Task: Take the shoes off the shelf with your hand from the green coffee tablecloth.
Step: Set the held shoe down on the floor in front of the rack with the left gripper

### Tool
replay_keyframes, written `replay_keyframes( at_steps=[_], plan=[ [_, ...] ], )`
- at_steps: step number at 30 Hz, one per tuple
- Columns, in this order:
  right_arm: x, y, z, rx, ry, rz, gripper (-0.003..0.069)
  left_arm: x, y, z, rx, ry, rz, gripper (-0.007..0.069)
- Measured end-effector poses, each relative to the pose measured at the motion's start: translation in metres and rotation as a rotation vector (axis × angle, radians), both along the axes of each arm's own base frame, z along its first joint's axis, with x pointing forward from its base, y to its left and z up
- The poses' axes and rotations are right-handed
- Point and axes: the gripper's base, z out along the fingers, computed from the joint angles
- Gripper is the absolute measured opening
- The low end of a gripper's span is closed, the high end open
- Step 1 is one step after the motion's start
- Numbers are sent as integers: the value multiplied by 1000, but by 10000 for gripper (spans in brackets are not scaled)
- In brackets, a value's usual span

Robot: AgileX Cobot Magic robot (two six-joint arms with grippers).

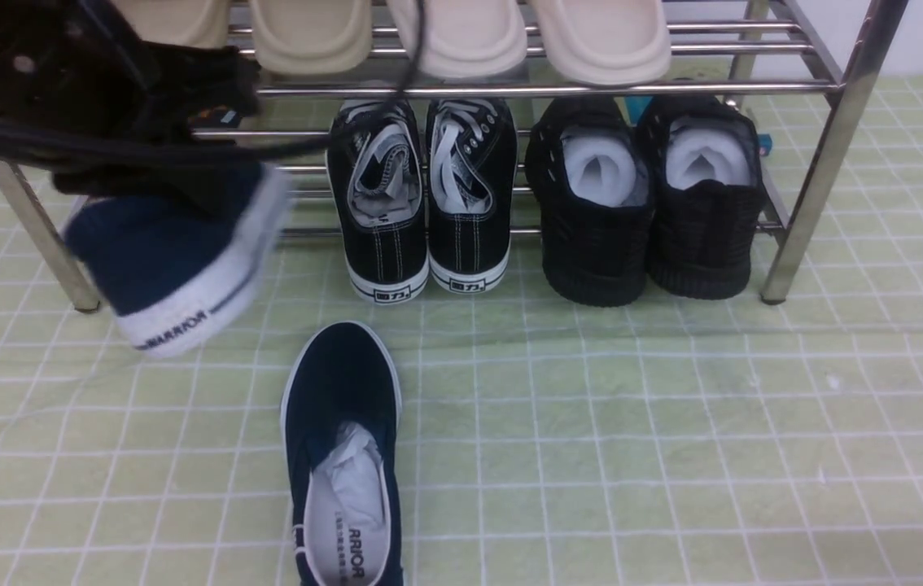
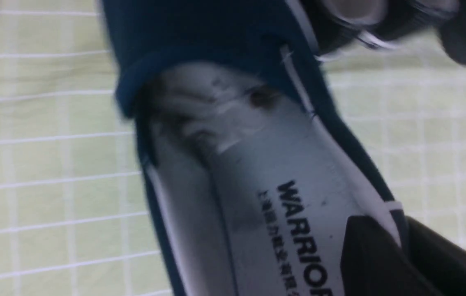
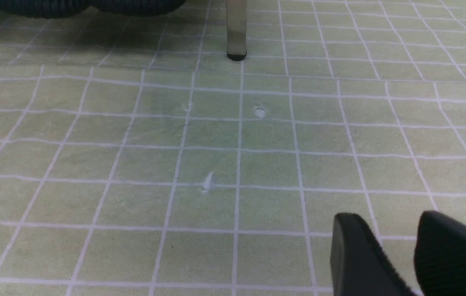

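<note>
The left gripper (image 2: 397,250) pinches, nearly closed, the heel rim of one navy Warrior slip-on (image 1: 177,260), which hangs tilted above the green tablecloth (image 1: 673,448) in front of the shelf (image 1: 828,163). So thin a hold may slip, and the shoe would tumble askew near its mate (image 1: 339,456) lying on the cloth.

The left arm's housing (image 1: 63,73) is a bulky matte-black block, blurred, with one pale round screw head (image 1: 23,63) on its face. A black cable (image 1: 419,49) loops across in front of it. The left pincer (image 2: 399,246) has two flat black fingers (image 2: 374,263) with angular, wedge-like tips. The right pincer (image 3: 385,234) carries two black fingers (image 3: 354,259) with rounded tips and a finely ribbed inner edge.
</note>
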Motion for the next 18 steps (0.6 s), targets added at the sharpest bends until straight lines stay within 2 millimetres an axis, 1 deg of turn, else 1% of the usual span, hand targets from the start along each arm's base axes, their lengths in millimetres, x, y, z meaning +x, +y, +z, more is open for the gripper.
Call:
replay_keyframes(
  at_steps=[3, 5, 7, 8, 9, 11, 12, 14, 18],
  plan=[
    [0, 0, 0, 0, 0, 0, 239, -14, -28, 0, 9, -4, -113, 48],
    [0, 0, 0, 0, 0, 0, 239, -25, -45, 0, 14, -4, -156, 48],
    [0, 0, 0, 0, 0, 0, 239, -30, -52, 0, 18, -5, -167, 48],
    [0, 0, 0, 0, 0, 0, 239, -38, -62, 0, 30, -12, -175, 48],
    [0, 0, 0, 0, 0, 0, 239, -40, -65, 0, 29, -12, -178, 48],
    [0, 0, 0, 0, 0, 0, 239, -50, -78, -1, 56, -32, -179, 48],
    [0, 0, 0, 0, 0, 0, 239, -52, -81, -2, 66, -38, -178, 48],
    [0, 0, 0, 0, 0, 0, 239, -58, -93, -6, 82, -41, -180, 48],
    [0, 0, 0, 0, 0, 0, 239, -64, -112, -25, 115, -9, -167, 48]
  ],
)
